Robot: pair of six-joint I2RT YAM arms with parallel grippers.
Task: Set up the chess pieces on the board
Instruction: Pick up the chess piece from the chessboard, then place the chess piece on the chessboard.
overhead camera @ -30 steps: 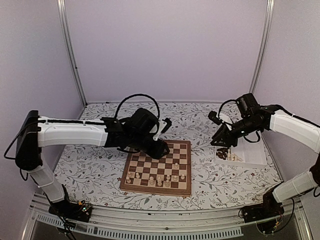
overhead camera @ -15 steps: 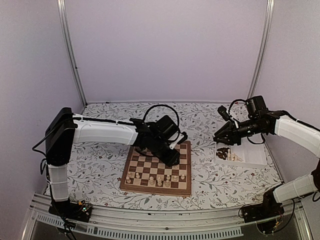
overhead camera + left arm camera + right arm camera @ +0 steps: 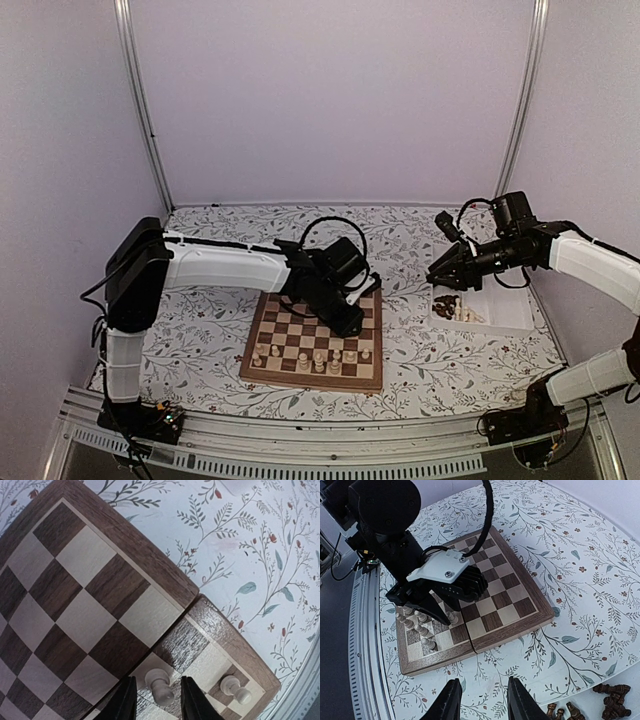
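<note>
pickup step, i judge — left gripper (image 3: pixel 159 682) open astride a pale pawn (image 3: pixel 160 690) by the middle of the board's (image 3: pixel 100 595) right edge; next, pinch squarely.

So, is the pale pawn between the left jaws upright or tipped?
Upright: the pale pawn stands on its base on the board, like its neighbour.

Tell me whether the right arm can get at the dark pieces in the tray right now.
Probably yes: the right gripper hangs open close by the dark pieces in the tray, with nothing between them.
</note>
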